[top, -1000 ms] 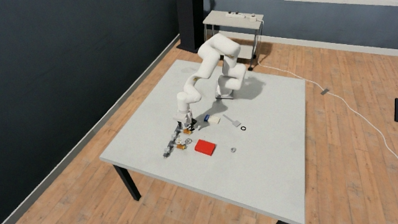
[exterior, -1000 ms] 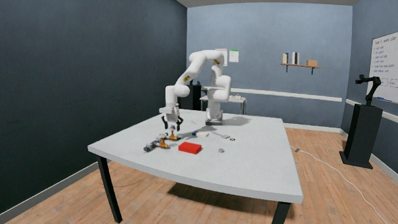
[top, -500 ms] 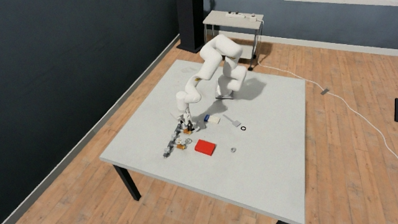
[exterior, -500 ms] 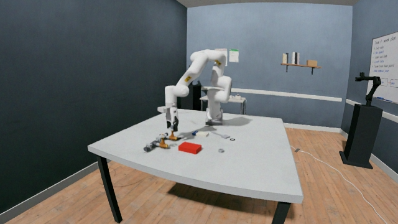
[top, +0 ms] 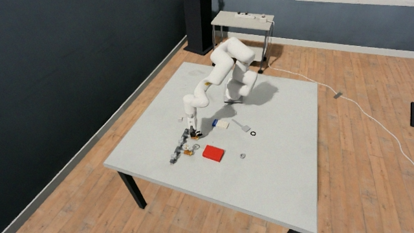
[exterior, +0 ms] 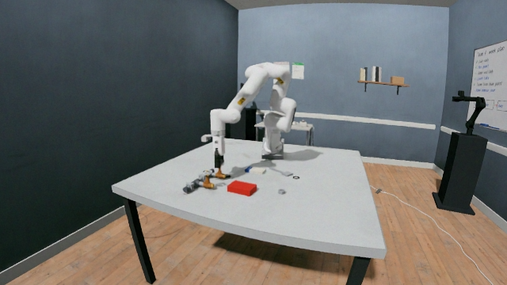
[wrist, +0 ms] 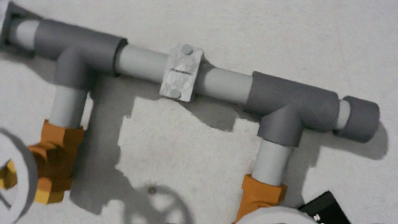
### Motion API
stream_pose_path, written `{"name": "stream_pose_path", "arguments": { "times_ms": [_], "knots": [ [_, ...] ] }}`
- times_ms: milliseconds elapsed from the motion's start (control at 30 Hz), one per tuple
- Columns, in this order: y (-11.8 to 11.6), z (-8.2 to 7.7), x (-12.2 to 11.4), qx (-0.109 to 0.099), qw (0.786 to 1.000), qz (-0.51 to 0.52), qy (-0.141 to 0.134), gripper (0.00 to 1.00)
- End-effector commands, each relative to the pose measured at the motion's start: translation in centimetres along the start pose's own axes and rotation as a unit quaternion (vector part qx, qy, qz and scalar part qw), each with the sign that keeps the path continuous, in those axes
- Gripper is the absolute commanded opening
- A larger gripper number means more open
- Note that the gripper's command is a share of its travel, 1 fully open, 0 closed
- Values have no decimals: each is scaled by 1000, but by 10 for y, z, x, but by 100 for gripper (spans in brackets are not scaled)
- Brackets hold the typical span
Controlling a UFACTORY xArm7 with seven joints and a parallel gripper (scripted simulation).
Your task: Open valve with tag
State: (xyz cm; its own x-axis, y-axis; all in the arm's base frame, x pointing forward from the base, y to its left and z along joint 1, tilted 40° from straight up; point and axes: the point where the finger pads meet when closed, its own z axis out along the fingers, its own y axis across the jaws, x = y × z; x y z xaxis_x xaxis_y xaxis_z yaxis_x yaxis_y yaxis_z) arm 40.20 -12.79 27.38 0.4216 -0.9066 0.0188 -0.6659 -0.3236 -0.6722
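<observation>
A grey pipe run (top: 178, 146) (exterior: 192, 185) (wrist: 145, 62) lies on the table, held by a pale clamp (wrist: 181, 72). Two orange valves branch off it. The far valve (exterior: 221, 174) (wrist: 262, 194) is right under my gripper (top: 194, 132) (exterior: 218, 163). The near valve (top: 187, 151) (exterior: 207, 184) (wrist: 54, 161) carries a white handwheel (wrist: 17, 172). My gripper is open and points straight down just above the far valve. No fingertip shows in the wrist view. A small round piece (top: 196, 147) lies beside the near valve. I cannot read any tag.
A red block (top: 213, 153) (exterior: 242, 188) lies right of the valves. A white box with a blue end (top: 220, 123) (exterior: 255, 170), a grey flat tool (top: 242, 125), a black ring (top: 253, 133) (exterior: 295, 176) and a small grey ring (top: 242, 155) (exterior: 281, 191) lie further right.
</observation>
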Motion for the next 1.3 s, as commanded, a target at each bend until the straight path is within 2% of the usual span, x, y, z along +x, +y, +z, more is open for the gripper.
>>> {"name": "stream_pose_path", "arguments": {
  "times_ms": [0, 667, 1267],
  "knots": [
    [-1, -1, 1, -21, 994, 108, 13, 100],
    [-2, -5, 1, -20, 994, 108, 13, 100],
    [-4, -37, 1, -19, 994, 108, 11, 100]
  ]
}}
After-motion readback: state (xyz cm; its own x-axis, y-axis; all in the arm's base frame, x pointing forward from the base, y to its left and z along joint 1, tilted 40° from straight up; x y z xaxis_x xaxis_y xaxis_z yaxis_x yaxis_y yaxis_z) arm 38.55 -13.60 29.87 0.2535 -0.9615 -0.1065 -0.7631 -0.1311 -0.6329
